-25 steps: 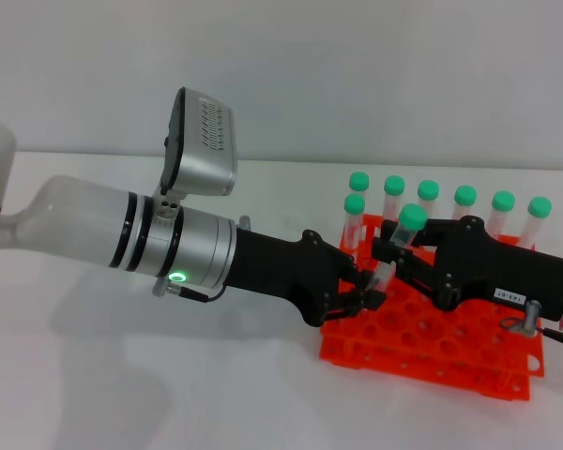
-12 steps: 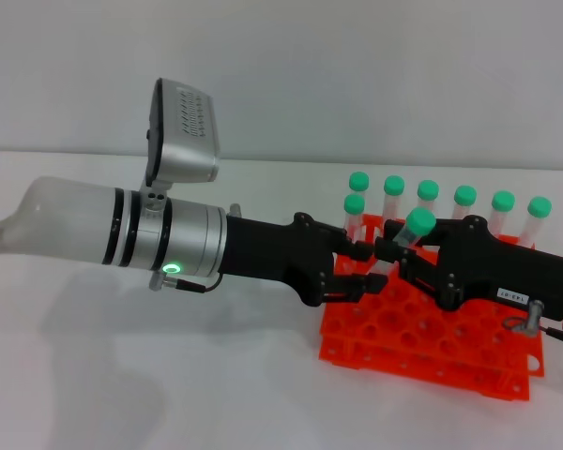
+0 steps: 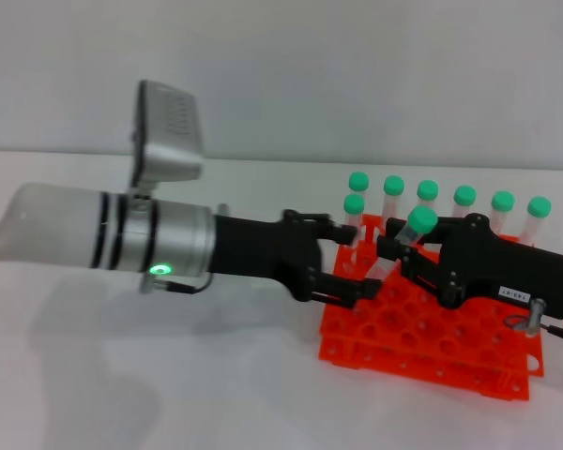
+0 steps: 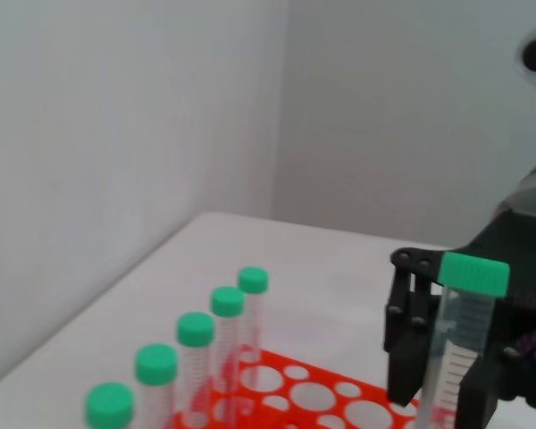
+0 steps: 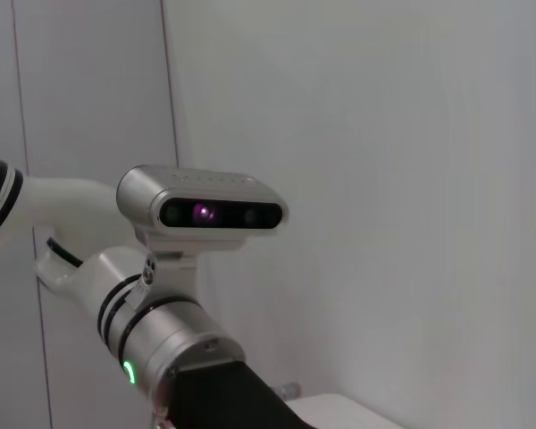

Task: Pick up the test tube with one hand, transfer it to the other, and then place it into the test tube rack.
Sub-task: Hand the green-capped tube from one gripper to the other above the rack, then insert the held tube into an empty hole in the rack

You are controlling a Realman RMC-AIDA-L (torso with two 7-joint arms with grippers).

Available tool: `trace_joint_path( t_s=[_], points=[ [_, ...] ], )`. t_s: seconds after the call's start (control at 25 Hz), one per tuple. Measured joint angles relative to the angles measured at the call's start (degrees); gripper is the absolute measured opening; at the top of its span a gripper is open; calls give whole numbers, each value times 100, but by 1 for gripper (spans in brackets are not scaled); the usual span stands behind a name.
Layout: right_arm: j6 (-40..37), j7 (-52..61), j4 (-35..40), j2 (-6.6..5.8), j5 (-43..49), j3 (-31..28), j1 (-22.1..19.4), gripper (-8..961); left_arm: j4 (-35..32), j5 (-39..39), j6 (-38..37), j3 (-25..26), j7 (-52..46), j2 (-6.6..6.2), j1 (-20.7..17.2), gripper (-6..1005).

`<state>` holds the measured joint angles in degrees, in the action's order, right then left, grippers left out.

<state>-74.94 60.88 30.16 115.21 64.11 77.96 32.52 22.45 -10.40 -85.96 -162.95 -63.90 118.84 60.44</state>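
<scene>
Tube (image 3: 401,246) leans in your right gripper (image 3: 400,265), pinched tight, green cap up, rack (image 3: 432,347) holes right below it, while your left gripper (image 3: 355,265) beside it gapes wide.

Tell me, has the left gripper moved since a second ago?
Yes. The left gripper has drawn back toward the robot's left, away from the test tube rack, leaving the test tube in the right gripper.
</scene>
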Motion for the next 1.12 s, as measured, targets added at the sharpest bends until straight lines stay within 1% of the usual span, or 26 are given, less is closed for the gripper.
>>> trace_joint_path(
  t_s=[0.04,0.16,0.28,0.52,0.56,0.6,0.76,0.96,1.04,1.12],
  points=[
    [0,-13,0,0,0,-9,0,204,79,-93,-60,0,4,5,-65,719],
    [33,-68,0,1,-3,-33,5,204,304,-556,-252,0,103,15,-358,800],
    [200,-161,0,9,-10,-36,30,204,436,-1249,-403,-1,345,11,-815,880],
    [749,-335,4,50,-16,-3,163,204,457,-2600,-486,0,856,29,-1804,880],
    [789,-351,5,52,-27,-2,188,204,433,-2754,-487,0,916,31,-1921,880],
    [834,-376,6,55,-37,-2,209,204,383,-2971,-487,0,1012,35,-2118,879],
    [1000,-510,14,67,-81,0,299,204,125,-3644,-494,0,1374,39,-2690,879],
    [1289,-617,-5,79,-106,10,402,204,-155,-4161,-491,0,1740,46,-3186,879],
    [1424,-641,-26,87,-108,15,418,204,-244,-4244,-471,0,1843,42,-3284,879],
    [1523,-647,-37,91,-110,18,407,204,-277,-4265,-454,0,1871,43,-3305,878]
  ],
)
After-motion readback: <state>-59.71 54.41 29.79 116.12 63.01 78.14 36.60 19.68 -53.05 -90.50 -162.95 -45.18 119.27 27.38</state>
